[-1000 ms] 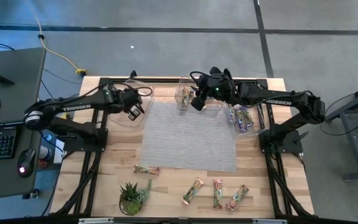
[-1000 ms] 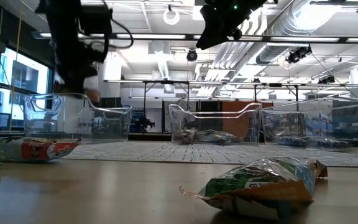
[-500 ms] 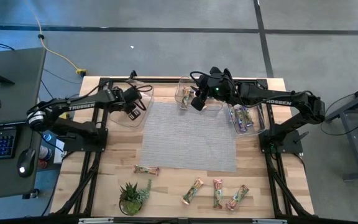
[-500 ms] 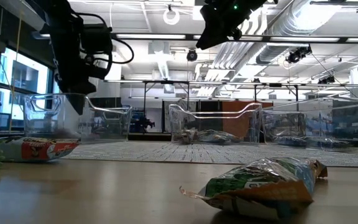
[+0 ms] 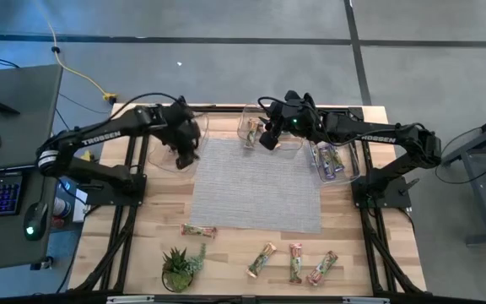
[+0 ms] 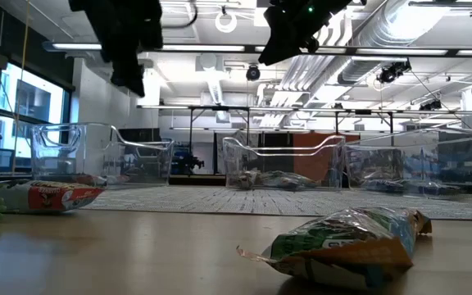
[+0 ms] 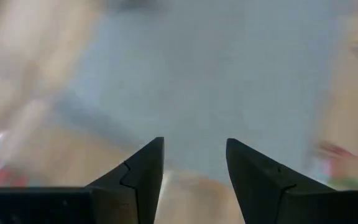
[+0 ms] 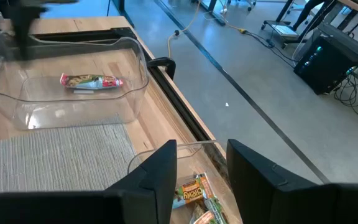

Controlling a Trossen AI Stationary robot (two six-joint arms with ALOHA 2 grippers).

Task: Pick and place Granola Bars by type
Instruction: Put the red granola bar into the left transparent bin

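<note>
Several granola bars lie flat on the wood near the front edge: one left of centre and three to its right. More bars lie in the middle tub and the right tub. One red-and-green bar lies on the floor of the left tub. My left gripper hangs open and empty above that tub's right end, slanting down. My right gripper hovers open and empty over the middle tub.
A grey mat covers the table's middle between the tubs and the loose bars. A small potted plant stands at the front left. The nearest bar fills the low view's foreground. A desk with a keyboard stands beyond the table's left edge.
My left gripper rose a little over the left tub. Its wrist rolled and the arm swung toward the table's middle. My right arm kept still.
</note>
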